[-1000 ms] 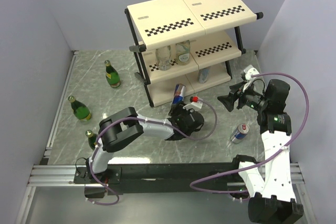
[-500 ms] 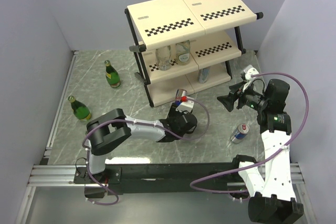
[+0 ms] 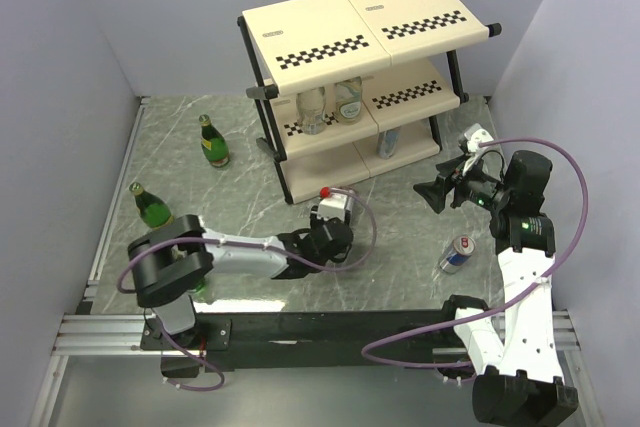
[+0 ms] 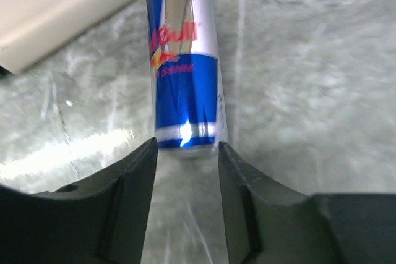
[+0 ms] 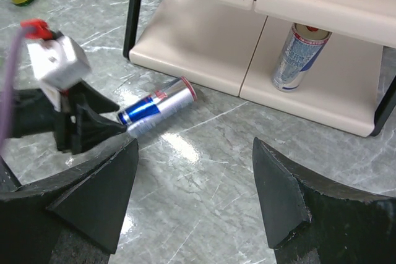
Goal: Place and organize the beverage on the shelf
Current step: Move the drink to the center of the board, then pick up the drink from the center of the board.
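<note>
A silver-and-blue can (image 4: 184, 72) lies on its side on the marble floor in front of the shelf (image 3: 350, 22). It also shows in the right wrist view (image 5: 154, 108). My left gripper (image 4: 187, 146) is open, its fingertips on either side of the can's bottom end. In the top view the left wrist hides this can. My right gripper (image 5: 195, 146) is open and empty, hovering to the right of the shelf (image 5: 198, 41). Two clear bottles (image 3: 330, 107) stand on the middle tier. One can (image 3: 388, 142) stands on the bottom tier. Another can (image 3: 458, 255) stands at the right.
Three green bottles (image 3: 211, 142) (image 3: 153, 207) stand on the floor at the left; my left arm's elbow (image 3: 160, 267) is close to the nearest one. Grey walls close in the floor on the left, back and right. The bottom tier's left half (image 5: 185, 35) holds nothing.
My left gripper has drawn back a little from the shelf. The can it held tilted before the shelf now lies on the floor. The right arm has not moved.
</note>
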Robot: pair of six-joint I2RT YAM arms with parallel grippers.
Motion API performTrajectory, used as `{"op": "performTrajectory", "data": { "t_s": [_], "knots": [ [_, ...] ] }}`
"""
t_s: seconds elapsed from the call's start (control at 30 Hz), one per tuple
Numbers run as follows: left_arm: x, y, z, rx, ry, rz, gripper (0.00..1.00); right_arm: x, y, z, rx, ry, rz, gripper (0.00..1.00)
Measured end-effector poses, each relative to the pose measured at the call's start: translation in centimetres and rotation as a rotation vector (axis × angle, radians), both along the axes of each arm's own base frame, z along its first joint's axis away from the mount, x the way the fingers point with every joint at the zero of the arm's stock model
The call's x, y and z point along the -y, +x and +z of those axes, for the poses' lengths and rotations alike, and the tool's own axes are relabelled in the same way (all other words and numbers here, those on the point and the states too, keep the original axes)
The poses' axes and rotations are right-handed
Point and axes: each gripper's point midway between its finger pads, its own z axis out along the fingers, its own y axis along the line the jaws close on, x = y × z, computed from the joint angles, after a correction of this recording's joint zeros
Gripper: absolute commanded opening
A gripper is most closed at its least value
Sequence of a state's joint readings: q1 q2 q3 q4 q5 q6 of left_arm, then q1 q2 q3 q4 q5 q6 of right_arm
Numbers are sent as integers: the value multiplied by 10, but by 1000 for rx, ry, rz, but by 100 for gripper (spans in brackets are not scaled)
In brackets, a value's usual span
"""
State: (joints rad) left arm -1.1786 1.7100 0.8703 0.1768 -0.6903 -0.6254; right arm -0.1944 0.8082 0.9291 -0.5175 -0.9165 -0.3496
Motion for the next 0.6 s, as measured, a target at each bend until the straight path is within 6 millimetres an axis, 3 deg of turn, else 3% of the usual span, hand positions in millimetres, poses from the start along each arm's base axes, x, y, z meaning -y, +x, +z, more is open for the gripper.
{"op": "performTrajectory", "data": {
  "t_s": [0.1, 0.2, 0.4, 0.43, 0.6],
  "knots": [
    [0, -11, 7, -38, -67, -30, 15, 0, 0, 0, 0, 1, 2, 80],
    [0, -23, 4, -92, -103, -61, 25, -1, -1, 0, -1, 3, 7, 80],
    [-10, -43, -12, -197, -90, -84, 60, -1, 0, 0, -3, 5, 9, 80],
    [-10, -44, -11, -200, -93, -83, 69, -1, -1, 0, -3, 5, 10, 80],
    [-7, -41, 15, -174, -105, -98, 77, -2, 0, -1, -5, 5, 14, 80]
  ]
}}
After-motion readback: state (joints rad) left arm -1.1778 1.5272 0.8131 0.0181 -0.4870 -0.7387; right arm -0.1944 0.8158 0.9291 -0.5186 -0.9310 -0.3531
